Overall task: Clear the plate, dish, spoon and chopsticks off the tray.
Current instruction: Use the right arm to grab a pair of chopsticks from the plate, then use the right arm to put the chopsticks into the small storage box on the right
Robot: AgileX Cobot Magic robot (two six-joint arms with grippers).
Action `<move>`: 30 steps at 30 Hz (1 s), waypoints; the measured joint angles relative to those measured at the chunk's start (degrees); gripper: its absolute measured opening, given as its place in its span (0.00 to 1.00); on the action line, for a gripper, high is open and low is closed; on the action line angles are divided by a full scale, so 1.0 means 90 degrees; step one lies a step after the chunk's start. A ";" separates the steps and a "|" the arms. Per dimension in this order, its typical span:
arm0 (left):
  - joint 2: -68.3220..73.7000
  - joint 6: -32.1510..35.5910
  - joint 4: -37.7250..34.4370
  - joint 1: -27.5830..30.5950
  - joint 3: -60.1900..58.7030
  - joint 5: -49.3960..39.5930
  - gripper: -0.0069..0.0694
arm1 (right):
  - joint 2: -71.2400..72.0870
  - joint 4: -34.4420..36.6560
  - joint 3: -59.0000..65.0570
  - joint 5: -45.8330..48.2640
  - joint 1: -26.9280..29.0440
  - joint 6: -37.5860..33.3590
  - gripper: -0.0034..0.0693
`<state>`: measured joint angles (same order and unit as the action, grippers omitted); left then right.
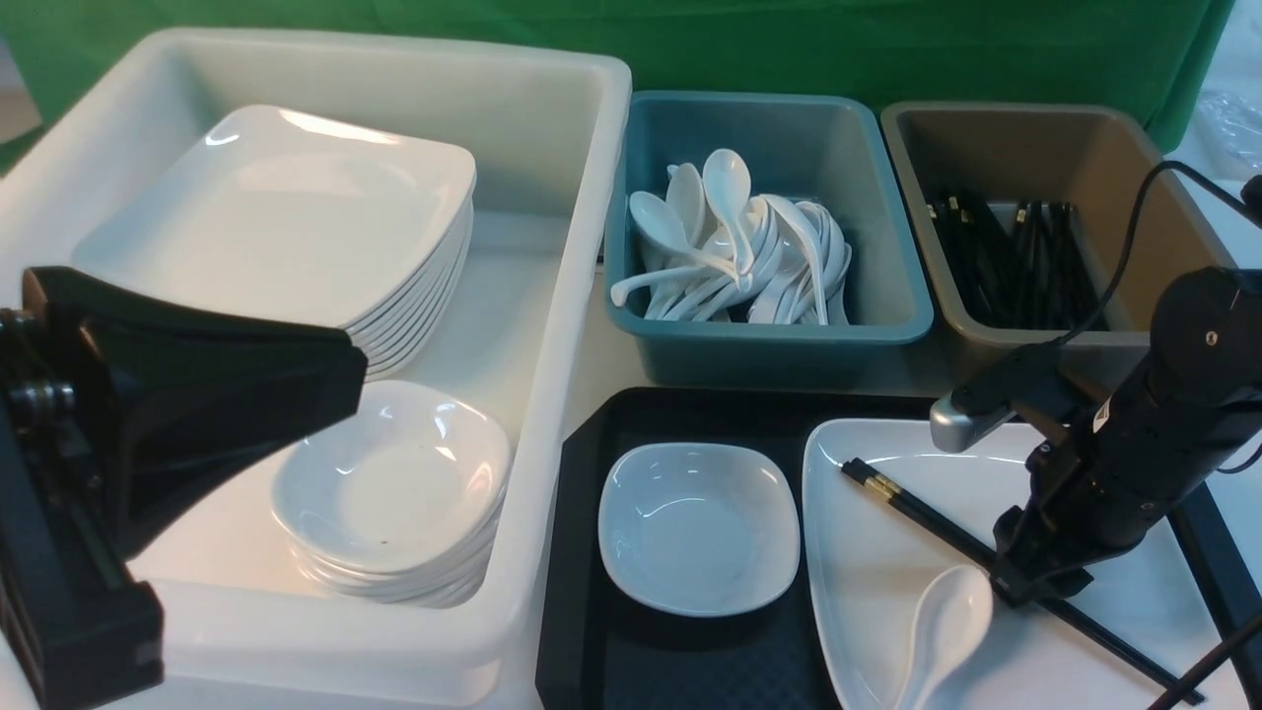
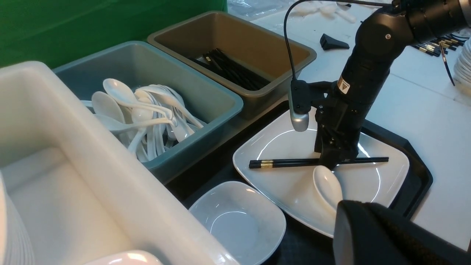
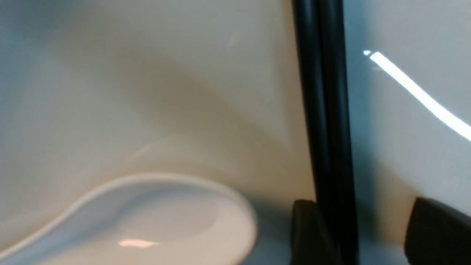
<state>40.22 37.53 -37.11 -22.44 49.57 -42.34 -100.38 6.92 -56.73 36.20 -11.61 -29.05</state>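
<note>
R gripper [image 1: 1035,584] is down on the plate [image 1: 856,562], tips at the surface, jaws apart w/ a modest gap and nothing clamped yet. The chopsticks [image 1: 915,511] lie flat on the plate as a tight pair. In front view their long axis runs from about 10 o'clock (gold-band thick end) to 4 o'clock (thin ends, inside the plate's edge). The gripper sits roughly mid-length.

Key relation: in the R wrist view the pair passes betw. the two fingers [image 3: 309,235]. One finger is almost against the sticks and the other stands clear, so the pair is off-centre in the gap. The closing line crosses the long axis, which looks right for a pinch.

Spoon [image 1: 948,623] lies on the plate just beside the tips, at approx. 8 o'clock from them, bowl up. Risk, I'd judge: closing or lifting could nudge it.

Dish [image 1: 698,528] sits at 9 o'clock of the plate, apart from it, both on the tray [image 1: 584,592]. Brown bin [image 1: 1045,177], holding more black sticks, is at 12 o'clock from the plate.

L gripper [image 1: 296,385] hangs over the tub [image 1: 582,197], well apart from the sticks; it's shut. R arm is clearly the nearer one.

Judged step: close on the pair. Nothing looks cleared off the tray yet.
</note>
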 joint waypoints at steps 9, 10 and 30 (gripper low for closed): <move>0.0000 0.0000 0.0000 0.0000 0.0000 -0.0044 0.10 | -0.0005 -0.0014 -0.0012 0.0325 0.0000 0.0101 0.24; 0.0000 0.0000 0.0000 0.0000 0.0000 -0.0044 0.10 | -0.0005 -0.0014 -0.0012 0.0327 0.0000 0.0100 0.24; 0.0000 0.0166 -0.0065 0.0000 0.0000 0.0984 0.10 | 0.1991 0.0065 -0.0480 -0.0068 -0.0101 0.0832 0.24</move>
<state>40.22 39.02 -37.70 -22.44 49.57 -33.48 -82.46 7.50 -61.05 35.59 -12.51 -21.56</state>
